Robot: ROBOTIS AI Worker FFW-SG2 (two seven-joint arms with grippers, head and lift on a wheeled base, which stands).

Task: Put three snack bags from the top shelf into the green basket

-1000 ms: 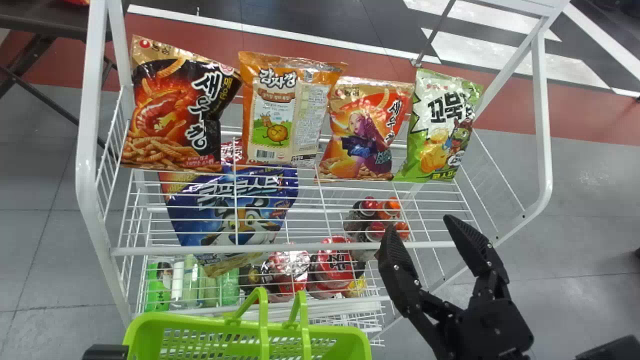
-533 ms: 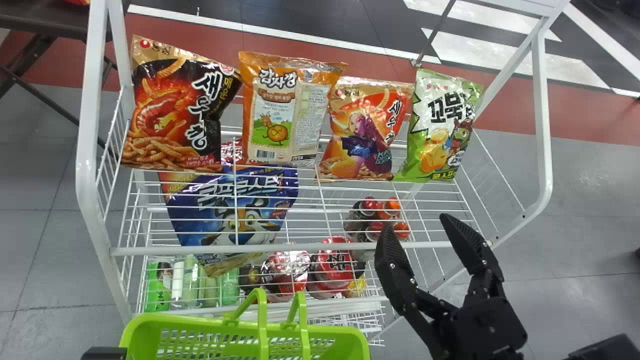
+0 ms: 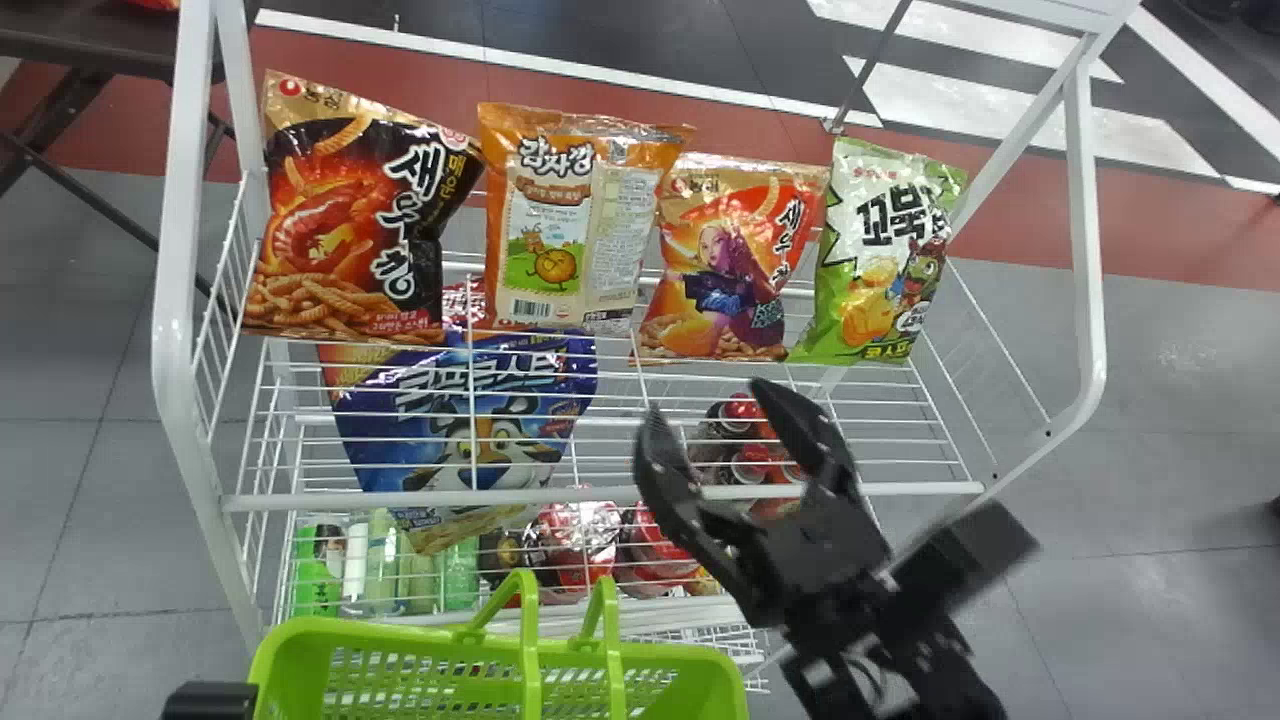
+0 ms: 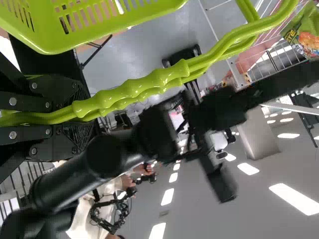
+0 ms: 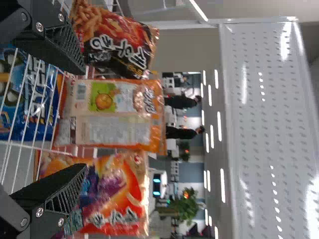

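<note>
My right gripper (image 3: 708, 400) is open and empty above the top shelf's front rail. In the right wrist view, the right gripper (image 5: 82, 119) faces the orange-and-cream bag (image 5: 114, 112), with the orange-red bag (image 5: 112, 191) beside it. Along the shelf, left to right, stand a black-and-red bag (image 3: 350, 220), the orange-and-cream bag (image 3: 565, 225), the orange-red bag (image 3: 730, 260) and a green-and-white bag (image 3: 880, 255). The green basket (image 3: 400, 645) hangs before the rack. In the left wrist view, my left gripper (image 4: 55, 117) is shut on its handles (image 4: 164, 79).
White wire bars and posts frame the top shelf (image 3: 600, 495). Below it lie a blue bag (image 3: 480, 420), red-capped bottles (image 3: 740, 412), red packs (image 3: 580, 540) and green bottles (image 3: 318, 585). A dark table (image 3: 90, 45) stands behind at the left.
The right gripper has swung left and somewhat forward, from the shelf's right front corner toward its middle. Bags remain where they were; the basket has shifted only slightly.
</note>
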